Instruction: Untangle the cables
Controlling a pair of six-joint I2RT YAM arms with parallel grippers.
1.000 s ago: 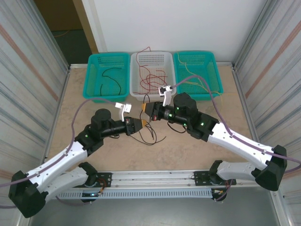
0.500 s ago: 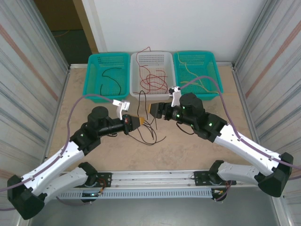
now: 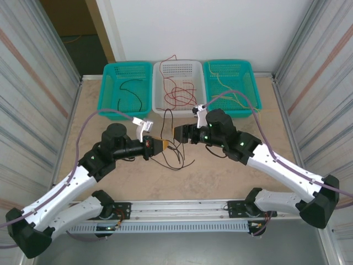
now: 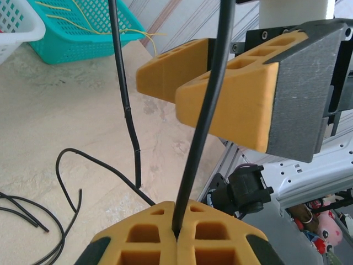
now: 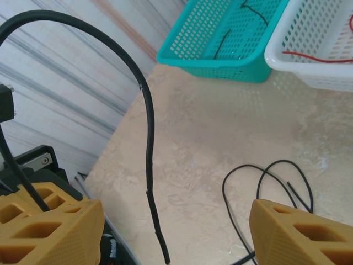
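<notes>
We see the left gripper (image 4: 176, 234) clamped on a black cable (image 4: 201, 127). The cable is pinched right between its fingertips and rises steeply from them, crossing in front of the right gripper (image 3: 177, 133). The right gripper's jaws stand wide apart and hold nothing. In its wrist view a stretch of black cable arches over and hangs down in the gap between the two fingers, touching neither as far as we can tell.

From above, the two grippers face each other nearly tip to tip over the table (image 3: 209, 171), just in front of the white basket (image 3: 182, 67). Loose black cables (image 3: 175, 159) lie looped on the table beneath them. Red cables (image 3: 179, 95) lie in the white basket, a short black wire (image 3: 132, 85) in the left green basket (image 3: 128, 64), and yellow cables (image 3: 231, 98) in the right green basket (image 3: 229, 63).
</notes>
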